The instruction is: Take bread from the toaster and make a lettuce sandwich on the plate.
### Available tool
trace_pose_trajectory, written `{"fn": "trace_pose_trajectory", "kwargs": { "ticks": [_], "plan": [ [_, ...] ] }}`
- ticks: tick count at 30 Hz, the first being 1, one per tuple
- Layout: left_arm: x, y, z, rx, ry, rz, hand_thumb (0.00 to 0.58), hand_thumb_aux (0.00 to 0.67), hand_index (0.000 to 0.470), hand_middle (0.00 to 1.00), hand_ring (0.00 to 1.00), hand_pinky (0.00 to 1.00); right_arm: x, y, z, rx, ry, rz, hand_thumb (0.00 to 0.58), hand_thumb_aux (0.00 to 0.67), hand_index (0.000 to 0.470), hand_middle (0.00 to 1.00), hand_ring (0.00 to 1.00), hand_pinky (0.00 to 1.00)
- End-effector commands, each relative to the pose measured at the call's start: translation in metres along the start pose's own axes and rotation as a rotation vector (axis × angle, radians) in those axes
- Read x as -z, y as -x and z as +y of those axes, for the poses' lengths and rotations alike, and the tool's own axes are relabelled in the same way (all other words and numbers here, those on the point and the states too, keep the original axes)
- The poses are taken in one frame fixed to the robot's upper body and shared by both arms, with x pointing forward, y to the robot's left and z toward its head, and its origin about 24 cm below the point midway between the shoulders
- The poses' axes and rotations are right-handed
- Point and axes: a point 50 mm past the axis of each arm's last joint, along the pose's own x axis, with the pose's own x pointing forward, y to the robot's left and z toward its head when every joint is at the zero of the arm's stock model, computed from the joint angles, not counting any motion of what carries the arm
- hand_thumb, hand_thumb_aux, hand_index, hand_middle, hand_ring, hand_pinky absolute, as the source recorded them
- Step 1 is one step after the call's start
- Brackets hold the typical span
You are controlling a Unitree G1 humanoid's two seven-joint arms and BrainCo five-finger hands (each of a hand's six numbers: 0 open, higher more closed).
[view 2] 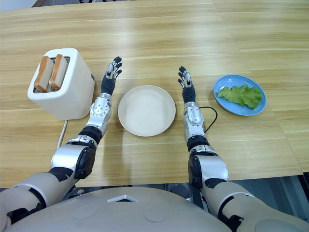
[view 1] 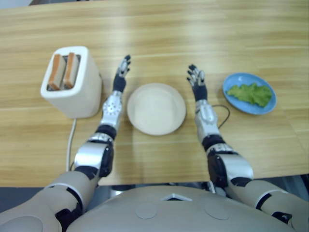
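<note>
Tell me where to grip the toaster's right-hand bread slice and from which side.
Pinch the right-hand slice by its exposed top edge, across the flat faces, coming straight down. It stands upright in the toaster slot, so the walls block any side approach. The open left robot hand is probably nearest.

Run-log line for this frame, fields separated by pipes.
left hand: open, empty | right hand: open, empty | bread: in toaster | plate: between hands | lettuce: on blue dish

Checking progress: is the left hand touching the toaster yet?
Apart. The right eye view shows bare table between the left hand and the toaster.
</note>
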Motion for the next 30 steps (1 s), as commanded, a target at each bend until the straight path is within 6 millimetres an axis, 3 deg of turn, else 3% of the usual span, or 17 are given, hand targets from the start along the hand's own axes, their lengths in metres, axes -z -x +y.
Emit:
{"fn": "trace_pose_trajectory", "kwargs": {
  "ticks": [1, 6, 9, 12, 16, 18, 20, 24, 27, 30],
  "plan": [
    [0.004, 0.003, -0.001, -0.001, 0.007, 0.017, 0.000, 0.000, 0.000, 0.00, 0.00, 0.00, 0.001, 0.003, -0.003, 0.015, 0.008, -0.003, 0.000, 0.000, 0.000, 0.00, 0.00, 0.00],
    [0.003, 0.003, -0.001, -0.003, 0.011, 0.013, 0.000, 0.000, 0.000, 0.00, 0.00, 0.00, 0.001, 0.003, -0.004, 0.018, 0.011, -0.001, 0.000, 0.000, 0.000, 0.00, 0.00, 0.00],
    [-0.017, 0.001, -0.001, 0.019, 0.000, -0.117, 0.000, 0.000, 0.000, 0.00, 0.00, 0.00, 0.001, 0.003, -0.003, 0.012, 0.009, 0.000, 0.000, 0.000, 0.000, 0.00, 0.00, 0.00],
    [-0.065, 0.004, 0.004, 0.051, 0.008, -0.322, 0.000, 0.000, 0.000, 0.00, 0.00, 0.00, 0.003, 0.004, -0.003, 0.005, 0.006, 0.005, 0.000, 0.000, 0.000, 0.00, 0.00, 0.00],
    [-0.156, 0.035, 0.031, 0.134, -0.010, -0.551, 0.000, 0.000, 0.000, 0.00, 0.00, 0.00, 0.005, 0.007, -0.003, 0.006, 0.001, 0.013, 0.000, 0.000, 0.000, 0.00, 0.00, 0.00],
    [-0.188, 0.052, 0.050, 0.177, -0.057, -0.595, 0.000, 0.000, 0.000, 0.00, 0.00, 0.00, 0.006, 0.008, -0.001, 0.005, -0.005, 0.015, 0.000, 0.000, 0.000, 0.00, 0.00, 0.00],
    [-0.207, 0.063, 0.069, 0.176, -0.132, -0.602, 0.000, 0.000, 0.000, 0.00, 0.00, 0.00, 0.006, 0.008, 0.000, 0.005, -0.009, 0.017, 0.000, 0.000, 0.000, 0.00, 0.00, 0.00],
    [-0.220, 0.073, 0.119, 0.034, -0.363, -0.510, 0.000, 0.000, 0.000, 0.00, 0.00, 0.00, 0.006, 0.007, 0.005, -0.008, -0.013, 0.014, 0.000, 0.000, 0.000, 0.00, 0.00, 0.00],
    [-0.215, 0.080, 0.146, -0.076, -0.569, -0.375, 0.000, 0.000, 0.000, 0.00, 0.00, 0.00, 0.005, 0.007, 0.004, -0.010, -0.012, 0.008, 0.000, 0.000, 0.000, 0.00, 0.00, 0.00],
    [-0.205, 0.083, 0.168, -0.193, -0.884, -0.205, 0.000, 0.000, 0.000, 0.00, 0.00, 0.00, 0.005, 0.009, 0.001, -0.009, -0.007, 0.005, 0.000, 0.000, 0.000, 0.00, 0.00, 0.00]
  ]
}}
